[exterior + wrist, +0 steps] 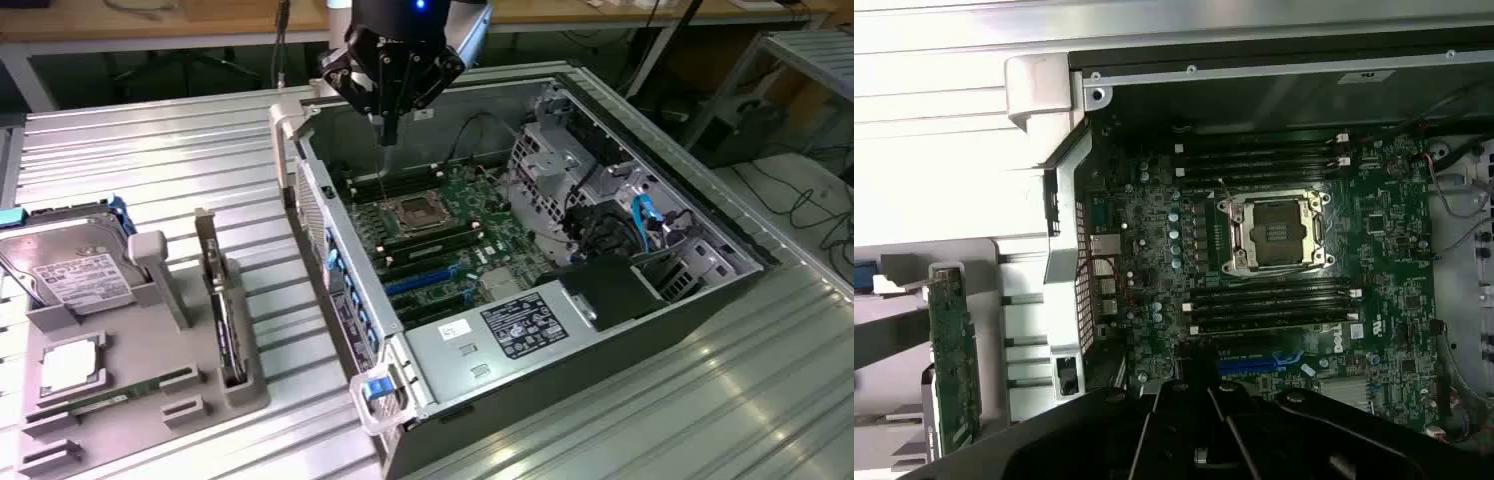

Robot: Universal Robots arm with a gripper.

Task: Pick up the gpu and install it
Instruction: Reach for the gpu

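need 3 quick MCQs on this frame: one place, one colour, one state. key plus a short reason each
1. Where is the gpu?
A) standing on edge in the grey holder beside the case
B) seated inside the case
C) held in the air

2. What colour is the memory stick lying in the holder?
A) red
B) green
C) white

3. What state is the gripper in?
A) open wide
B) shut on the gpu
C) shut, holding nothing, above the open case

Key:
1 A, the card stands upright in a holder slot.
2 B, its board is green.
3 C, the fingers meet in a narrow tip with nothing between them.
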